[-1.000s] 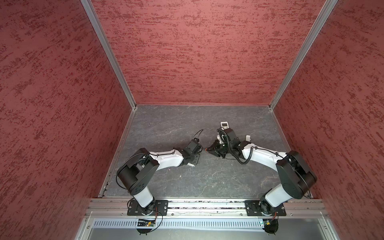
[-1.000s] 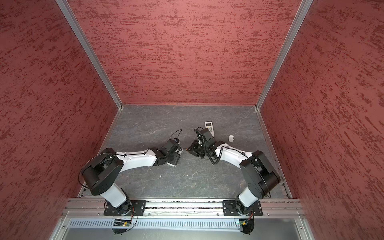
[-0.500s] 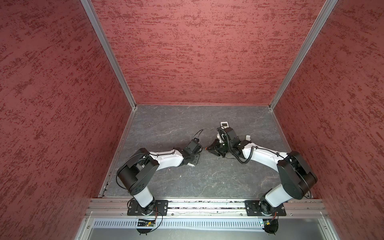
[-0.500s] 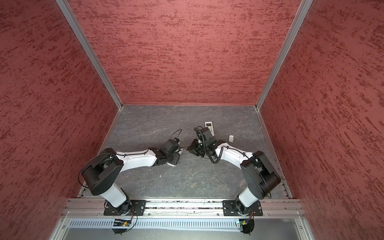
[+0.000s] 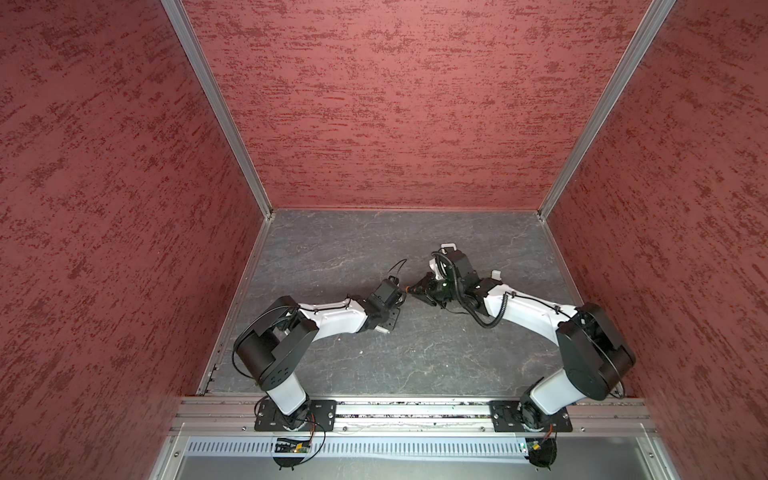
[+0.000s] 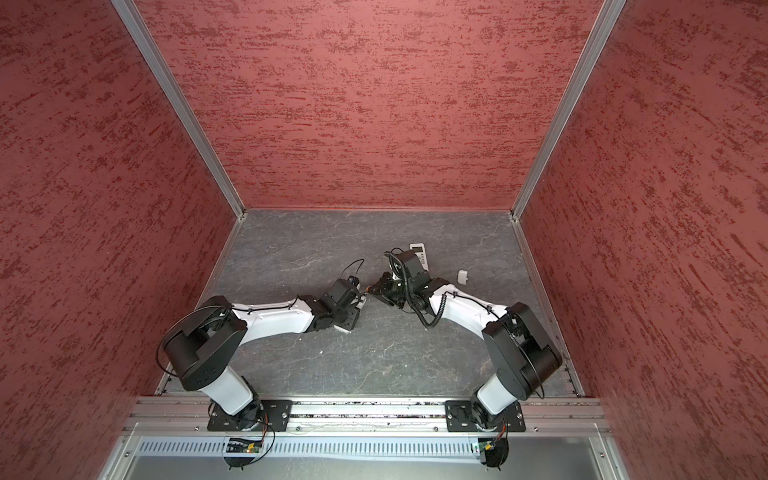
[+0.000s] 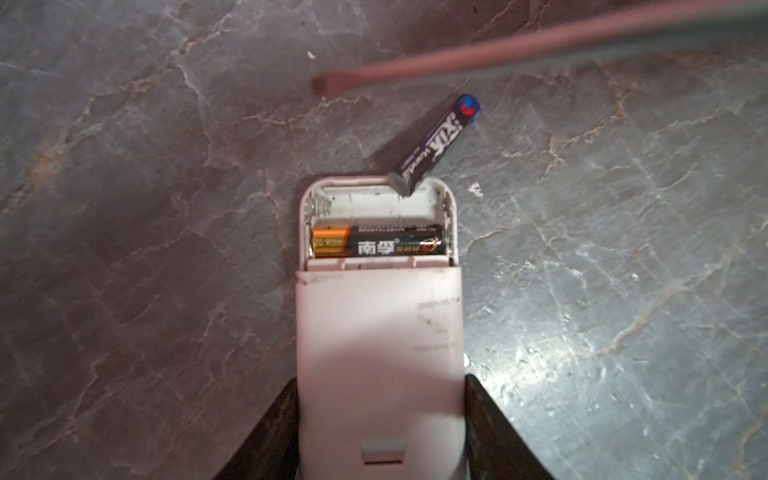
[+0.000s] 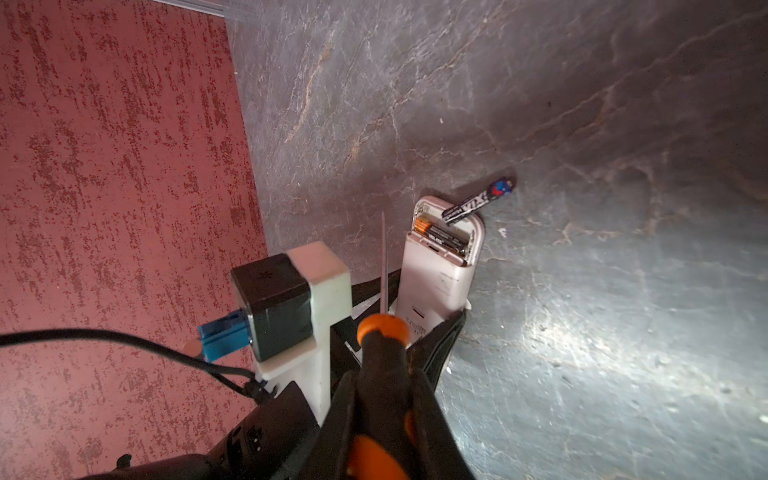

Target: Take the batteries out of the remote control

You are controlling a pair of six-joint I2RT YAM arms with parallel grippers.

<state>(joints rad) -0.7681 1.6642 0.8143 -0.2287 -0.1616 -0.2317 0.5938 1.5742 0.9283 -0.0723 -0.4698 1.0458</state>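
A black-and-orange cylindrical battery (image 7: 378, 246) sits crosswise in the open bay of the white plastic remote control (image 7: 378, 340). A dark blue battery (image 7: 436, 145) is out of its slot, with its flat end propped at the remote's end rim and the rest slanting out over the grey marbled worktop (image 7: 124, 208). Both look light, rigid and smooth, so they will likely roll or slip. The seated one is probably best levered up at one end, the loose one pinched across its middle.

The left gripper (image 7: 380, 380) is clamped on the remote's sides, behind the bay. The right gripper (image 8: 382, 374) is clenched around an orange-and-black-handled screwdriver (image 8: 381, 332), its tip apart from the bay.

Open worktop surrounds the remote's end. A second white remote (image 6: 419, 253) and a small white cover (image 6: 462, 276) lie farther back near the right arm. The red textured walls (image 5: 374, 104) stand well apart.
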